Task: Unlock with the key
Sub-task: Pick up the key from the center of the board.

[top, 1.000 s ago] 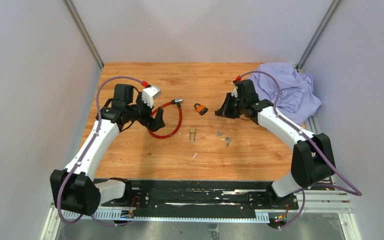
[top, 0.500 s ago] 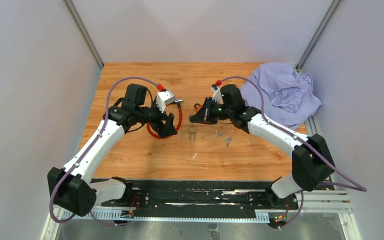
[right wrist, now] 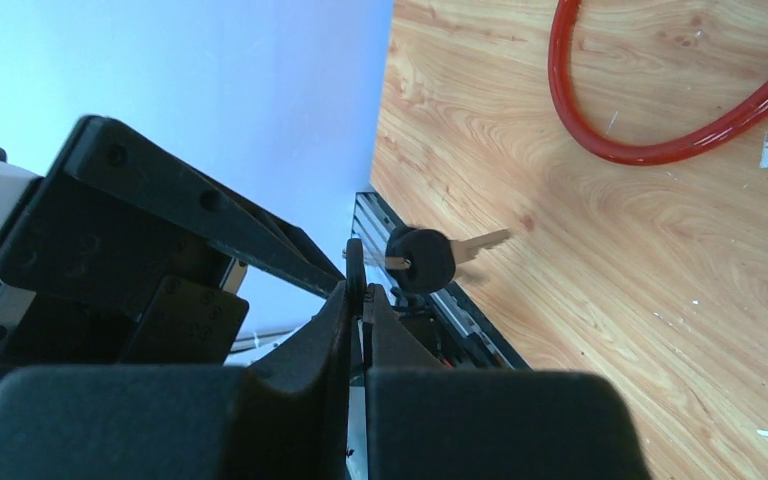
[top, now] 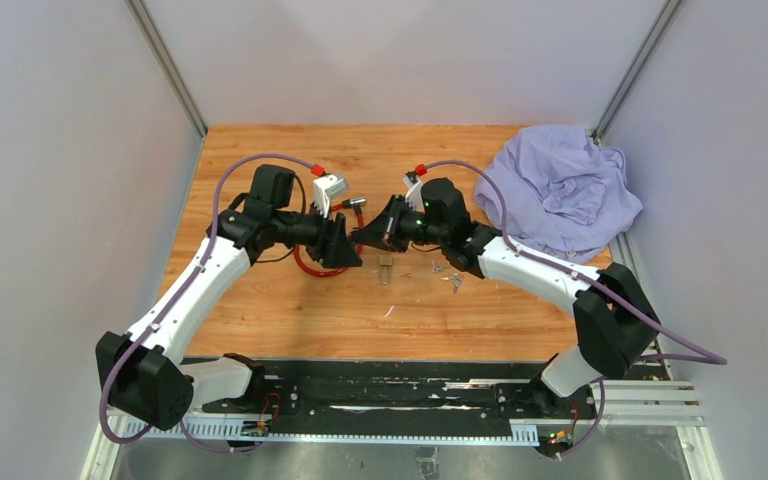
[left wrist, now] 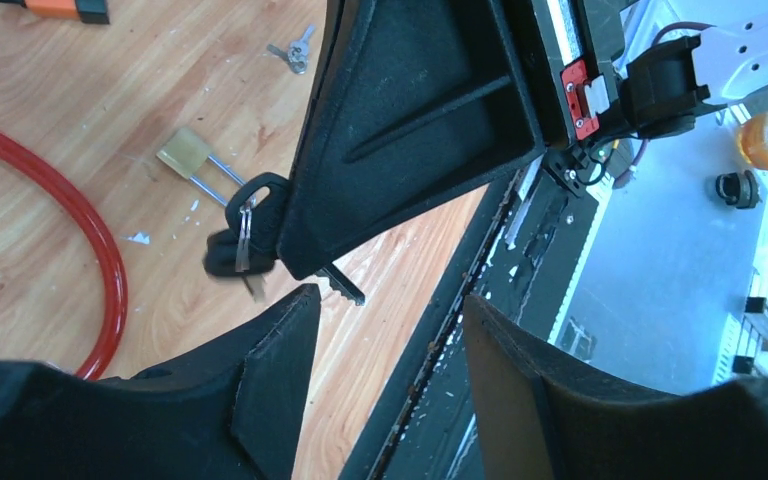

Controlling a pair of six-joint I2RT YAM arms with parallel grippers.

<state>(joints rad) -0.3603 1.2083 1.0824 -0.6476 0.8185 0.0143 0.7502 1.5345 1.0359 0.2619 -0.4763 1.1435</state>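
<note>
My right gripper (top: 371,232) (right wrist: 357,292) is shut on a black-headed key (right wrist: 355,260). A second black key (right wrist: 421,261) dangles from its ring. In the left wrist view the key's blade (left wrist: 343,286) sticks out below the right gripper's fingers (left wrist: 410,110), close above the left finger tip. My left gripper (top: 346,250) (left wrist: 388,298) stands open right beside it, with nothing between its fingers. The red cable lock (top: 311,268) (left wrist: 80,220) (right wrist: 660,150) lies on the wooden table under both grippers, its metal end (top: 356,202) pointing right.
A small brass padlock (top: 386,266) (left wrist: 184,152) lies just in front of the grippers. Loose silver keys (top: 450,276) (left wrist: 296,52) lie to its right. An orange padlock (left wrist: 64,8) shows at the left wrist view's edge. A purple cloth (top: 560,190) is heaped at back right.
Both arms have swung inward and now meet above the cable lock. The right gripper carried the key leftward. The left gripper's jaws have narrowed.
</note>
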